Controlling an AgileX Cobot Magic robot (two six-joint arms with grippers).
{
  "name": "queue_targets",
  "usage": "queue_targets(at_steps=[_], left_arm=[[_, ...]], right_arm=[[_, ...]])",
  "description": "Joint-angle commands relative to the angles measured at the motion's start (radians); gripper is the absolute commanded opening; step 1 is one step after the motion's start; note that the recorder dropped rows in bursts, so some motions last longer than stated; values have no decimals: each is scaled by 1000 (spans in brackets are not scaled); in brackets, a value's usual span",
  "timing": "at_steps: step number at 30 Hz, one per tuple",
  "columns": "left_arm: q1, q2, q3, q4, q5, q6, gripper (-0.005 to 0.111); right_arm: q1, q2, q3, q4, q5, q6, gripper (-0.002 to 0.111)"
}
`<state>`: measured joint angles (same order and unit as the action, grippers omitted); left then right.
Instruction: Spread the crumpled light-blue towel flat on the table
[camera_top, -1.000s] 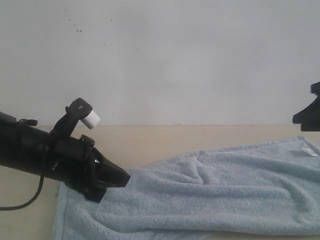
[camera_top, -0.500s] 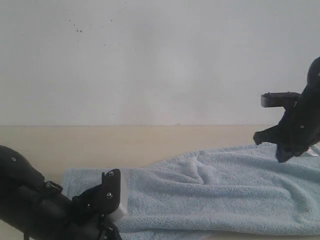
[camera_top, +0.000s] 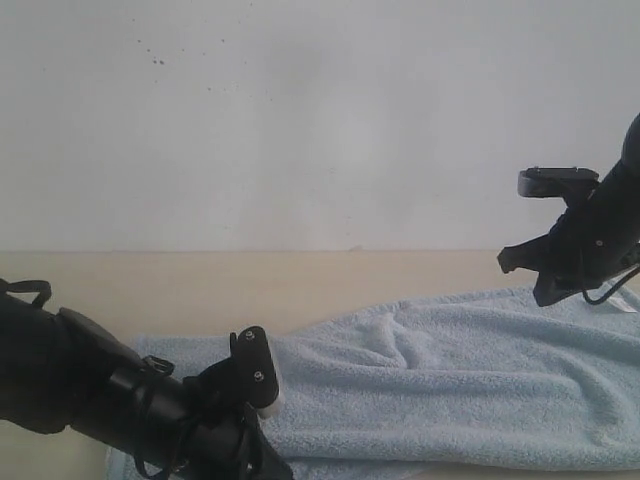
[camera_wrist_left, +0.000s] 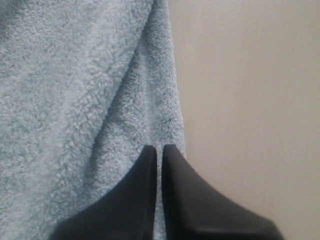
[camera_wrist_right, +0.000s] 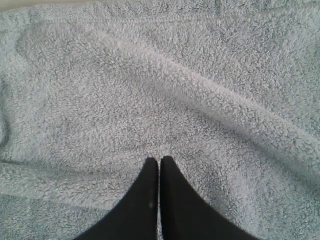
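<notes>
The light-blue towel lies spread along the beige table, with soft ridges across its middle. Its small white tag peeks out by the right arm. My left gripper is low at the towel's front-left edge. In the left wrist view the left gripper is shut, its tips over the towel's hemmed edge beside bare table. My right gripper hovers above the towel's right part. Seen from the right wrist, the right gripper is shut over the terry cloth, with nothing between its fingers.
A plain white wall rises behind the table. Bare tabletop shows between the wall and the towel's far edge. The left arm's dark body covers the towel's front-left corner.
The left arm dropped and swung toward the front edge, and the towel looks unchanged. The right arm came in from the right and hangs over the towel.
</notes>
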<state>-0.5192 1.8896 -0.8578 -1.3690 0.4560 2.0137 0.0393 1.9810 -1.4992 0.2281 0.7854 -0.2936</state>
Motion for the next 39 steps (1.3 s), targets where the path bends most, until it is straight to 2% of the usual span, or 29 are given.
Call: queue_targets(at_steps=[1,8,13,33,39], left_arm=[[-3,1,-4,-10,-8,58,4],[-3,20,-21,-101,-14,118,4],[-3,66,-53,-101,22,118,4],[-1,121,-53,-101,45,87,4],[-1,121,-53,42,111,-34,4]], right_arm=[[-4,-13,2,11,8,-8,0],[-4,-13,2,36,36,-11,0],[-4,-13,2,36,57,-11,0],[-4,-13,2,51,68,-12,0],[-4,-13,2,51,68,-12,0]])
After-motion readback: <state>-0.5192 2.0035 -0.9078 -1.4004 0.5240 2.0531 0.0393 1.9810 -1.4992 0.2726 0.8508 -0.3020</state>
